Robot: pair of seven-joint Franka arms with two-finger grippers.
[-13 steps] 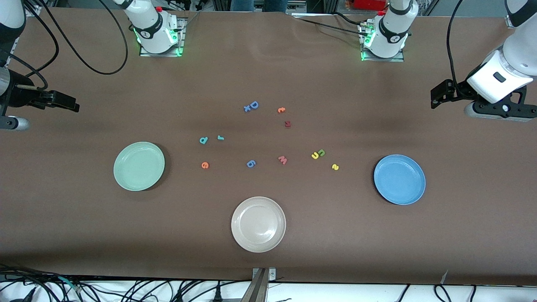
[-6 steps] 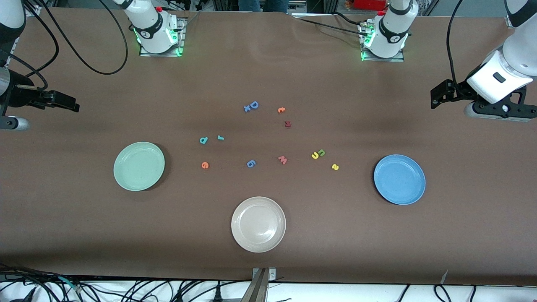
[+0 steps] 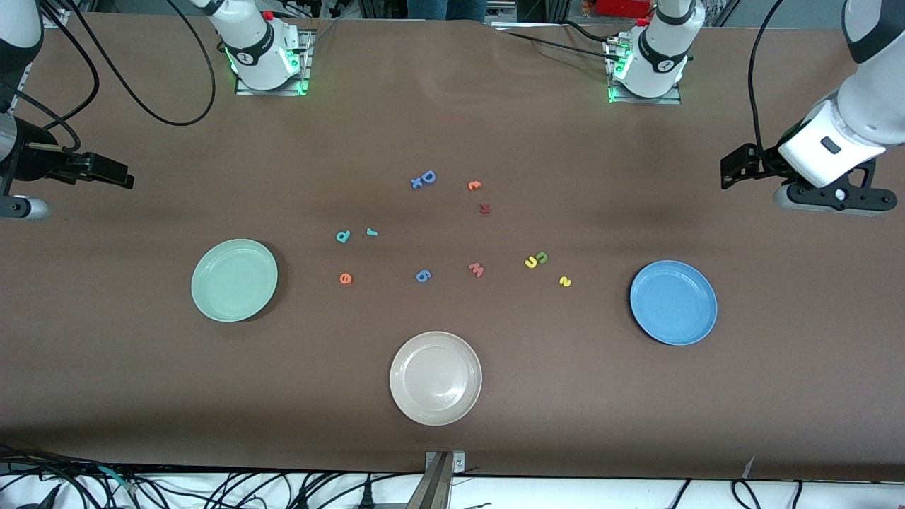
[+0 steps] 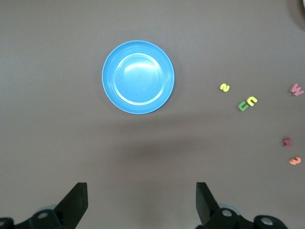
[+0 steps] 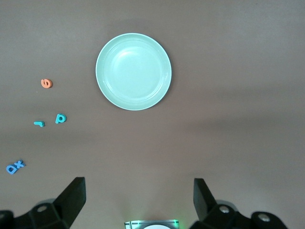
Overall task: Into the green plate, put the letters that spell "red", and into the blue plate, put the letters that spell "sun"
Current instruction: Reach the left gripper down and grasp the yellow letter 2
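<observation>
Hovering apart, open: left gripper [image 3: 732, 170], right gripper [image 3: 117, 177].

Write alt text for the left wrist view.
An empty blue plate sits on a brown table under the open left gripper. Beside it lie a yellow "s", a touching green "n" and yellow "u".

I count three plates on the tabletop [image 3: 636, 396]: one green plate [image 3: 234, 280], one blue plate [image 3: 673, 302] and one beige-white plate [image 3: 435, 378]. Among the foam letters I count twelve: two teal [image 3: 343, 236], two orange [image 3: 345, 278], two yellow [image 3: 530, 263], one green [image 3: 541, 257], one pink [image 3: 476, 269], one dark red [image 3: 484, 208], and three blue pieces, two of them touching as a pair [image 3: 423, 179].
</observation>
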